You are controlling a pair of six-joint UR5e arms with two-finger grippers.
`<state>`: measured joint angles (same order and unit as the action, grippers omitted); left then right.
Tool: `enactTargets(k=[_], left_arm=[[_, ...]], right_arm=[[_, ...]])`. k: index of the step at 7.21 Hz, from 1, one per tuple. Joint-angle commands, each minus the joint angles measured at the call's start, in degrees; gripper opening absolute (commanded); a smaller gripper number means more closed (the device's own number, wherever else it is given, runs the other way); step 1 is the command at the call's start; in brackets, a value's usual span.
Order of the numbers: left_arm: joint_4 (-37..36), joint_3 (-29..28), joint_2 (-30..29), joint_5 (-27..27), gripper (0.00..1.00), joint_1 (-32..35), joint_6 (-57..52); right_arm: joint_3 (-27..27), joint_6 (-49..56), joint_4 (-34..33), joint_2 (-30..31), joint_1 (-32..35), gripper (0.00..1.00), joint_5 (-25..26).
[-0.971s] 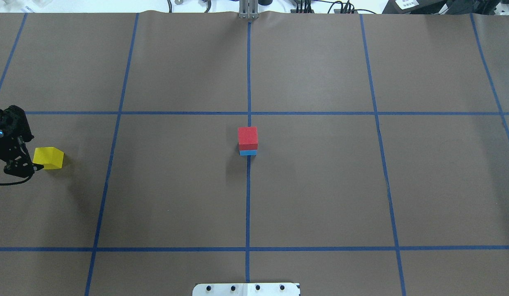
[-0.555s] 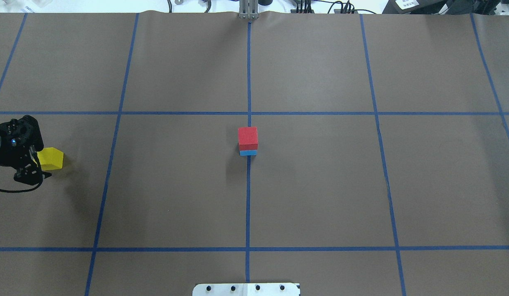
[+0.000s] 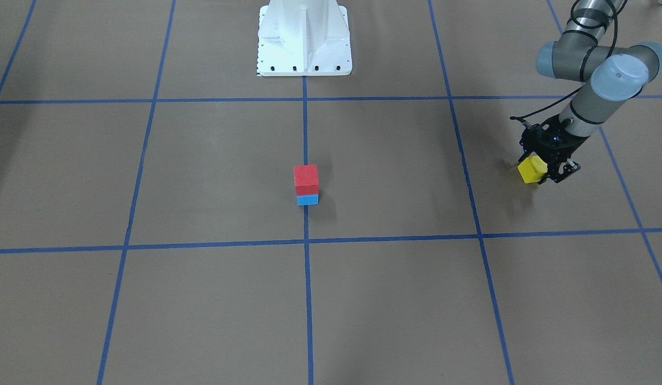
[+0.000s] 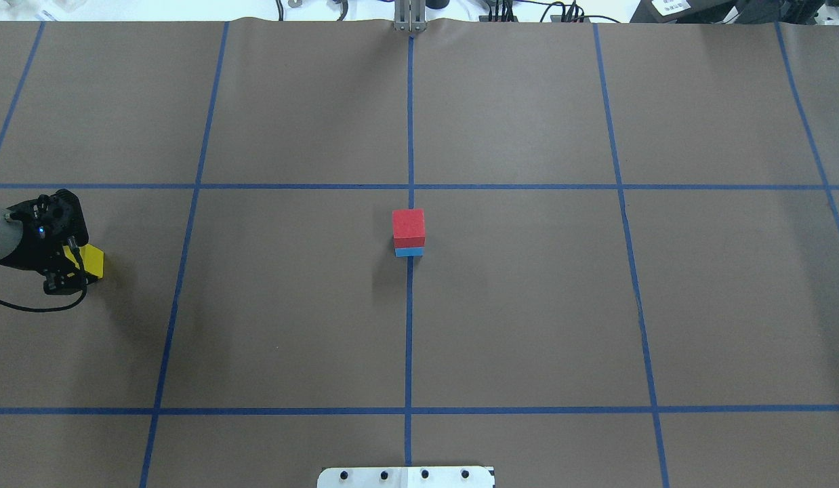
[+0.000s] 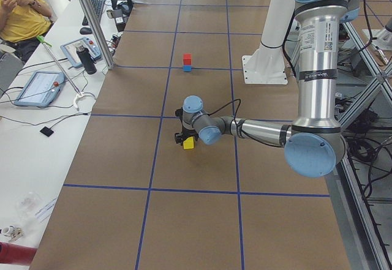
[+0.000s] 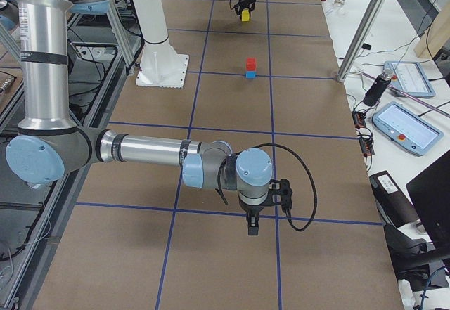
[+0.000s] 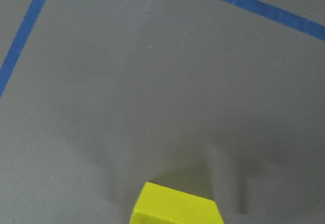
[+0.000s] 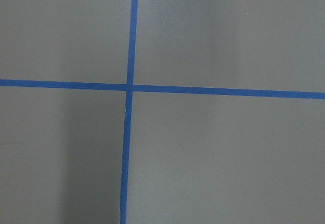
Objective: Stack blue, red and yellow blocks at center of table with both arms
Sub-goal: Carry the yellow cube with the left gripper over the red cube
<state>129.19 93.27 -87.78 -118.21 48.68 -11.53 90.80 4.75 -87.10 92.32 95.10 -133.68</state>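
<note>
A red block (image 4: 408, 227) sits on a blue block (image 4: 408, 251) at the table's centre, also shown in the front view (image 3: 306, 179). A yellow block (image 4: 94, 263) lies at the far left of the table, half hidden under my left gripper (image 4: 70, 264). In the front view the left gripper (image 3: 542, 172) is low over the yellow block (image 3: 532, 170), open, with a finger on each side. The left wrist view shows the block (image 7: 177, 206) at its bottom edge. My right gripper (image 6: 252, 229) shows only in the right side view; I cannot tell its state.
Blue tape lines (image 4: 409, 135) divide the brown table cover into squares. The robot's white base (image 3: 304, 37) stands at the near middle edge. The right wrist view shows only a tape crossing (image 8: 129, 87). Operators' tablets (image 6: 404, 124) lie on a side bench.
My left gripper has moved down, over the yellow block, and now covers most of it. The block and the red-on-blue stack have not moved.
</note>
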Motion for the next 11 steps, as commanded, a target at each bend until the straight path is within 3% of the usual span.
enactTargets(k=[1, 2, 4, 6, 9, 11], left_arm=[[-0.52, 1.46, -0.38, -0.87, 0.0, 0.09, 0.36], [-2.52, 3.39, -0.38, -1.57, 0.0, 0.27, 1.76], [-4.65, 7.35, -2.12, -2.02, 0.0, 0.18, 23.11], [-5.18, 7.62, -7.55, -3.07, 0.0, 0.1, 43.41], [-21.37, 9.11, -23.08, -2.38, 0.0, -1.56, 59.2], [-34.82, 8.95, -35.56, 3.74, 0.0, -8.31, 68.09]], right_arm=[[0.08, 0.0, 0.0, -0.12, 0.0, 1.0, 0.0], [0.08, 0.0, 0.0, -0.03, 0.0, 1.0, 0.0], [0.08, 0.0, 0.0, -0.03, 0.0, 1.0, 0.0], [0.08, 0.0, 0.0, -0.03, 0.0, 1.0, 0.0], [0.08, 0.0, 0.0, 0.05, 0.0, 1.0, 0.0], [0.17, 0.0, 0.0, 0.05, 0.0, 1.0, 0.0]])
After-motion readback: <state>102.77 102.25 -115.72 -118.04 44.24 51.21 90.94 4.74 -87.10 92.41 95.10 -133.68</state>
